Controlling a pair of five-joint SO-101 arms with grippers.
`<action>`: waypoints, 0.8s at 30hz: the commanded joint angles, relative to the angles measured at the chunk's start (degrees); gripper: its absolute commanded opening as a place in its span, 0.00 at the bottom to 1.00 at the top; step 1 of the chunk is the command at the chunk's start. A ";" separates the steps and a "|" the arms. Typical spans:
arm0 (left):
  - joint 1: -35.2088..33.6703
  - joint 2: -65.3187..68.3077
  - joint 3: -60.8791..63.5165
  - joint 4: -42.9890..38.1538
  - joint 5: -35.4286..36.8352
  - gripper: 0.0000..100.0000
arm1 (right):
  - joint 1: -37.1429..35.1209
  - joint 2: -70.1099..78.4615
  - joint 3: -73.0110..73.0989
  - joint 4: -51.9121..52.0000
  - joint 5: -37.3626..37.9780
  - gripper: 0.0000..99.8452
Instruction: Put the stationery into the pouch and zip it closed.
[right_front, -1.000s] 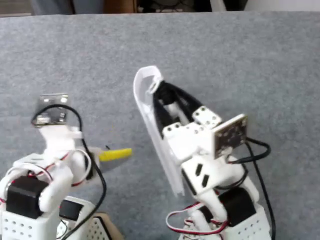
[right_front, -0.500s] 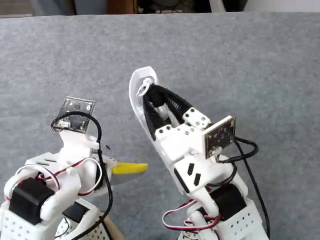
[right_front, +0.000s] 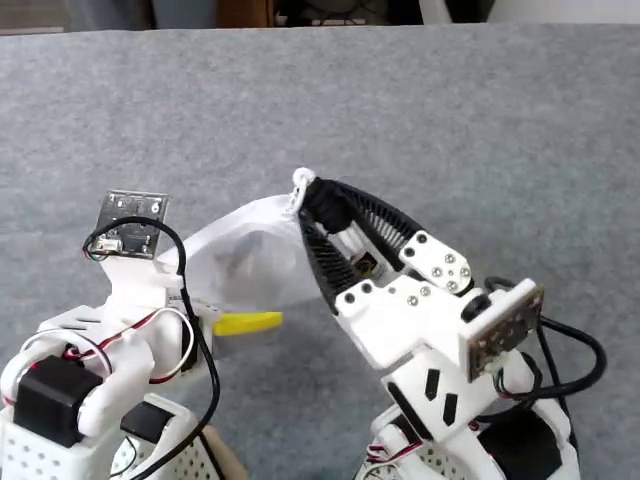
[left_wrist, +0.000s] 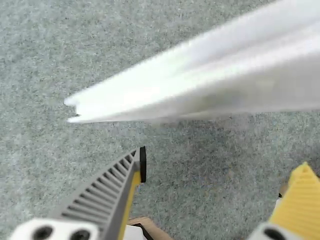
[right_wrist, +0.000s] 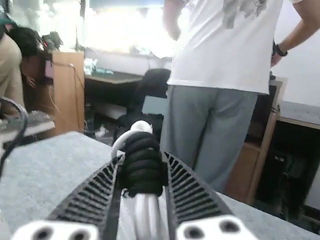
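The right gripper (right_front: 303, 192) is clamped on one end of the pouch (right_front: 245, 265) and holds that end up off the grey felt table (right_front: 480, 120). In the right wrist view its ribbed black fingers (right_wrist: 185, 195) press from both sides on a white loop and a dark bundle. The pouch is white and half clear, and hangs broadside from that grip down towards the left arm. A faint grey shape shows through its skin, too blurred to name.

The left gripper (left_wrist: 222, 165) is spread wide, one grey ribbed finger and one yellow finger well apart, with nothing between them. It sits low over the felt, just under the pouch's lower edge (left_wrist: 200, 85).

The table's far edge runs along the top of the high view, well apart from both arms, and grey felt stretches from there to the pouch.

Half a second ago the pouch stood edge-on as a narrow strip along the right arm. It has since swung across towards the left arm and turned its broad side up, while the right arm's wrist has turned outward
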 joint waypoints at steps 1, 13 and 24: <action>-0.57 -0.26 -2.42 0.26 -0.09 0.44 | 1.67 -0.40 -3.56 1.14 0.88 0.01; -0.04 -0.18 -8.40 0.26 -0.62 0.44 | 1.67 -0.48 -3.82 7.38 0.88 0.01; -0.04 0.09 -8.40 0.09 -7.12 0.44 | 1.49 -0.92 -4.18 12.66 0.88 0.01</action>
